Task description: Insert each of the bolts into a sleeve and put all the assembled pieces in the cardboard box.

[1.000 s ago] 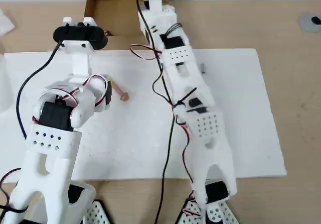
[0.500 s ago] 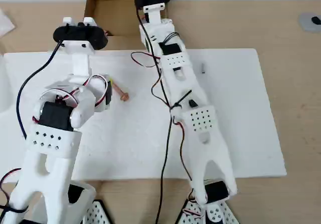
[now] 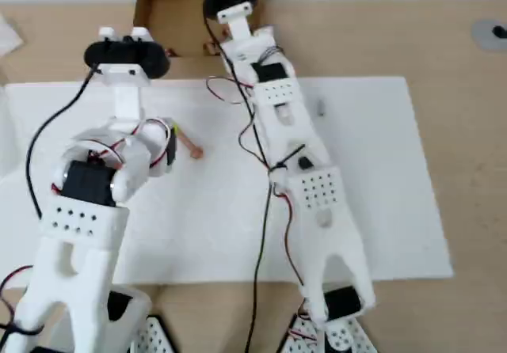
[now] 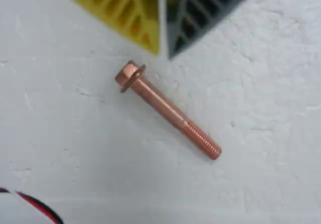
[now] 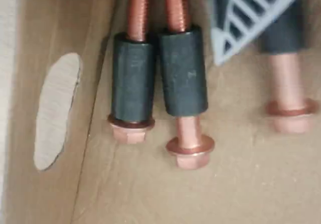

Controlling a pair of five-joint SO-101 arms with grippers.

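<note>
Left pincer (image 4: 163,50): tips together, near the bolt (image 4: 168,114) lying loose on the mat (image 4: 75,158).
Right pincer (image 5: 248,30): inside the cardboard box (image 3: 144,20) — grip cannot be told.
Do well: part tips, straddle mid-shank crosswise — then clamp.

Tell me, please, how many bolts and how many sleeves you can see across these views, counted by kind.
Copper bolts: 5, namely 1 bare bolt on the white sheet and 4 bolts in the cardboard box.
Black sleeves: 4, three on bolts in the box, the third partly hidden, and one loose on the white sheet, partly seen through the right arm.
Total: 9.
</note>
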